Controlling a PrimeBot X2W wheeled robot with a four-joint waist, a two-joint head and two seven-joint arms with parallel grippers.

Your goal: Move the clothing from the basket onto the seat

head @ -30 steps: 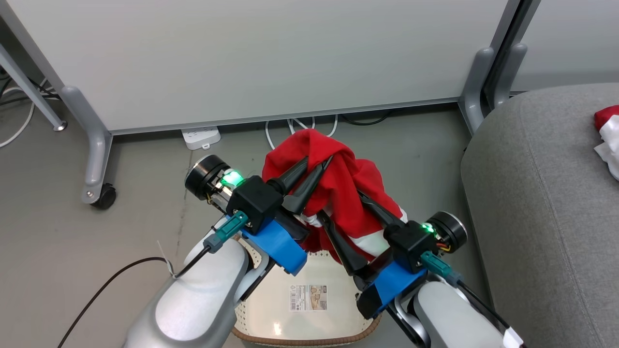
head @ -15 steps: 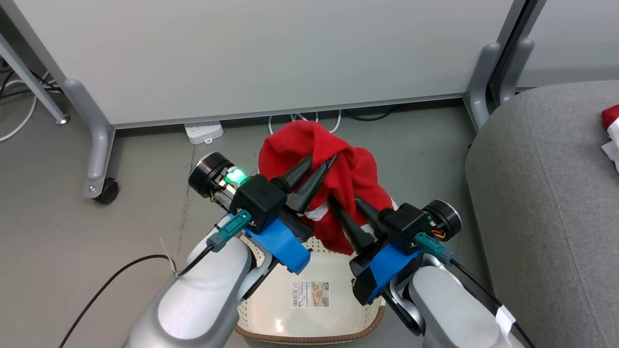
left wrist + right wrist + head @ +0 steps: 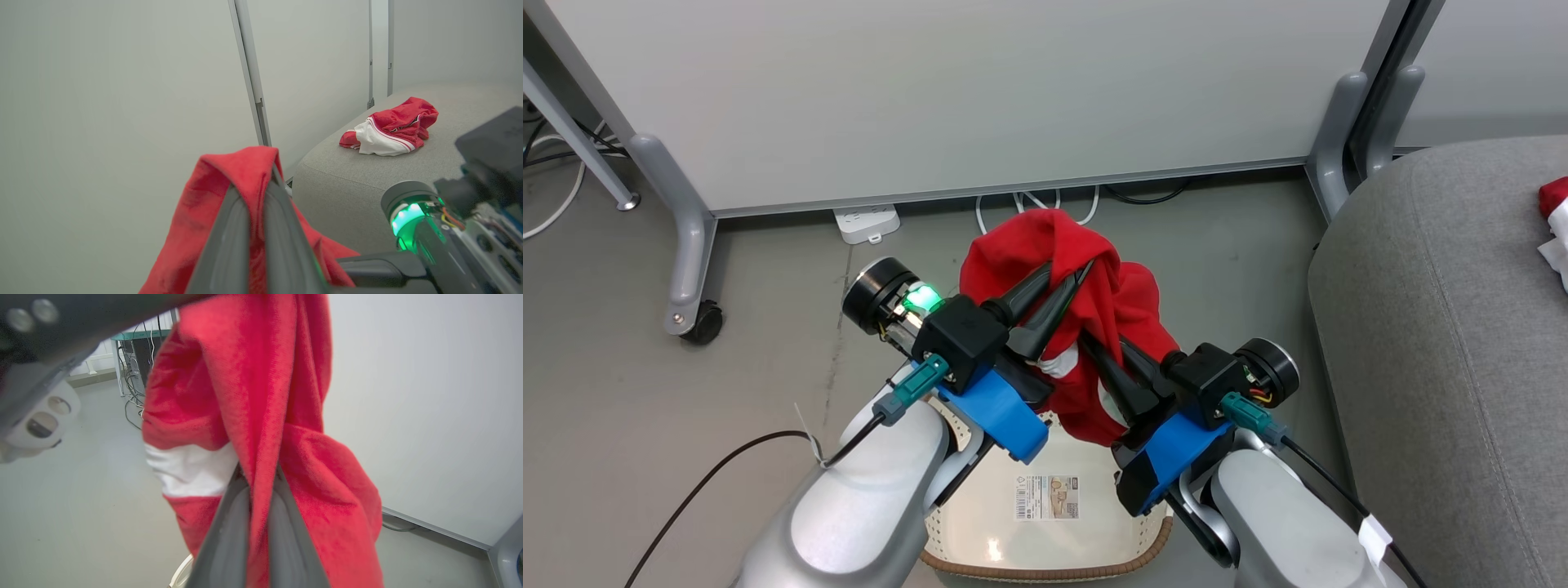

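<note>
Above the basket (image 3: 1029, 569), our left gripper (image 3: 1070, 265) and right gripper (image 3: 1104, 341) each clamp tight on 1 red garment (image 3: 1013, 253). Farther right of the basket, a 2nd red garment (image 3: 392, 126) lies on the seat (image 3: 1437, 327).

Basket (image 3: 1045, 574) sits on floor (image 3: 686, 392); red garment (image 3: 388, 126) lies on seat (image 3: 367, 179).

Not a word here can truly be read. The one printed thing is a paper label (image 3: 1045, 499) lying on the floor of the basket (image 3: 977, 524). It carries a small picture and rows of print, all too fine to make out.
</note>
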